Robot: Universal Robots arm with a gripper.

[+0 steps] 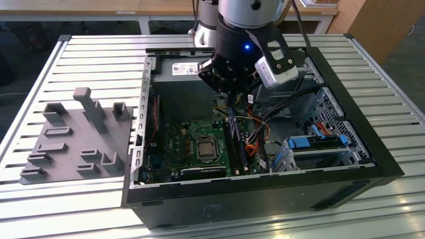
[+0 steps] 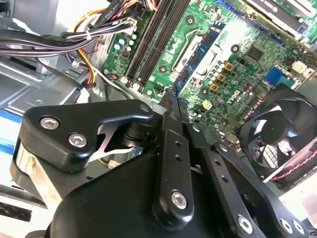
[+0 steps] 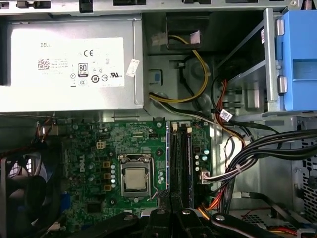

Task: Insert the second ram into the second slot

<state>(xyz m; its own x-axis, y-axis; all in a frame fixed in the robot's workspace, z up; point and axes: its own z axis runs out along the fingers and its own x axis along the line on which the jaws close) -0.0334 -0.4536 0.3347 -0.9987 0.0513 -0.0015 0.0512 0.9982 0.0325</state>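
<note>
Open black steel computer case (image 1: pixel 265 199) lying on a slatted aluminium desk (image 1: pixel 66 55), nearer the desk edge at the exterior view's right. A grey moulded parts fixture (image 1: pixel 73 139) sits toward the opposite edge. The black jaws, drawn together with one end of the second ram between them, hang over the long black memory slots (image 3: pixel 181 158) of the green motherboard (image 3: pixel 99 148). The second ram (image 1: pixel 234 147), a thin blue circuit-board stick, is held above that slot bank, not yet in it. Judged light, stiff and fragile, it is best held by its long bare edges, away from the contacts. Wooden furniture (image 1: pixel 378 25) stands beyond the desk.
</note>
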